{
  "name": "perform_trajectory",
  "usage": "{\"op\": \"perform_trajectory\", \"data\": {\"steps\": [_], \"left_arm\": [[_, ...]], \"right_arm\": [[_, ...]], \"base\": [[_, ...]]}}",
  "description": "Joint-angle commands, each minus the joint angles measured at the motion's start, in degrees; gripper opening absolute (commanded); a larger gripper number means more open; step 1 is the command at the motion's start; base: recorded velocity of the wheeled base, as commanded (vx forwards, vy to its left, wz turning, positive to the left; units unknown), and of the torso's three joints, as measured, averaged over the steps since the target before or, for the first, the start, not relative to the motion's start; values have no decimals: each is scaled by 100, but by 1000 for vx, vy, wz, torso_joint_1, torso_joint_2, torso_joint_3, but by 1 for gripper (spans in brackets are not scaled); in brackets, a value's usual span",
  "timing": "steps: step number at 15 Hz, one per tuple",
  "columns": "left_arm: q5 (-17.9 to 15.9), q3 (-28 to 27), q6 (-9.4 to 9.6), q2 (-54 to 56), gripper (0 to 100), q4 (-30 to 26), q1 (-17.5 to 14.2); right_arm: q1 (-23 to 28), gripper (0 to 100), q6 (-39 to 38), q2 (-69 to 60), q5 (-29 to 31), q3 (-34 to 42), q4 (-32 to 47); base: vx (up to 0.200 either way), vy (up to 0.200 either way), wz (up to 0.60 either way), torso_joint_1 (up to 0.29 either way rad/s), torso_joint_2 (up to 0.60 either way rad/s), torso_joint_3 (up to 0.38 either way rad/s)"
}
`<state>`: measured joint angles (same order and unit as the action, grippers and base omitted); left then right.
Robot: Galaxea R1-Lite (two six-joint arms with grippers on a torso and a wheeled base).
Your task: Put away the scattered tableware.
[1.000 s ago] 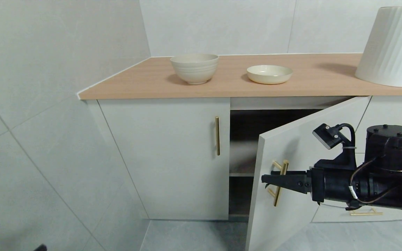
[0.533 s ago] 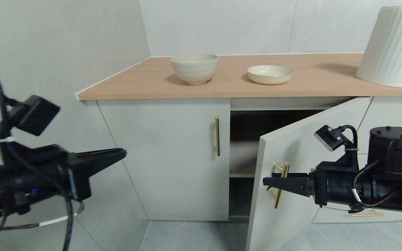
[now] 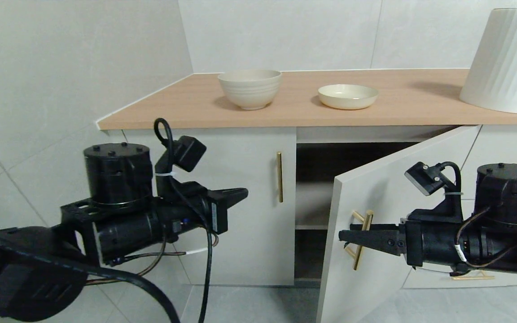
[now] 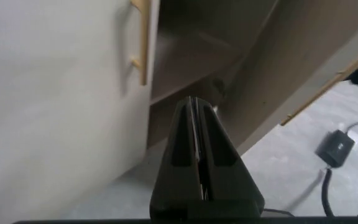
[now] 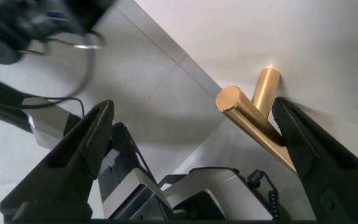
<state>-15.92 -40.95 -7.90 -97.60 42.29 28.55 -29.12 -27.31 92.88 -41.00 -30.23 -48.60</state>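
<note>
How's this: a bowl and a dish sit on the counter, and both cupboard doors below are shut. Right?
Not quite. The bowl and dish do sit on the counter, but only the left door is shut. The right door stands open, as the head view shows.

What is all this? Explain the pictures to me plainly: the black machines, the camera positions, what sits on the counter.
This is a two-armed robot; each black arm ends in a pincer. The wide picture comes from a camera on its head, the other two from cameras on its wrists. On the wooden counter stand a deep bowl, a shallow dish and a white ribbed container. Nothing is held: the left pincer is shut and empty, the right pincer is open with the gold handle of the open cupboard door between its fingers.
</note>
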Motion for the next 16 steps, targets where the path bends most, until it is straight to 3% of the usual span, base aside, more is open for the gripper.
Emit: {"op": "perform_trajectory", "data": {"steps": [1, 2, 3, 7, 11, 14, 16], "left_arm": [[-8, -185, -159, -743, 0, 289, 239], [10, -317, -581, -1051, 0, 790, 458], [1, -379, -713, -1165, 0, 965, 520], [-16, -669, -766, -1613, 0, 1062, 652], [-8, -1407, -827, -2114, 0, 1036, 1188], [10, -1609, -1214, -2202, 0, 1045, 1478], [10, -1600, -1311, -2193, 0, 1053, 1504]], "right_arm": [[-6, 100, 6, -16, 13, 9, -18], [-6, 100, 6, -16, 13, 17, -18], [-6, 100, 6, -24, 13, 17, -18], [-6, 100, 6, -33, 13, 44, -18], [3, 100, 6, -68, 22, 53, -18], [3, 100, 6, -121, 22, 53, -18], [21, 100, 6, -121, 22, 44, -18]], "base": [[0, 0, 0, 0, 0, 0], [0, 0, 0, 0, 0, 0], [0, 0, 0, 0, 0, 0], [0, 0, 0, 0, 0, 0], [0, 0, 0, 0, 0, 0], [0, 0, 0, 0, 0, 0], [0, 0, 0, 0, 0, 0]]}}
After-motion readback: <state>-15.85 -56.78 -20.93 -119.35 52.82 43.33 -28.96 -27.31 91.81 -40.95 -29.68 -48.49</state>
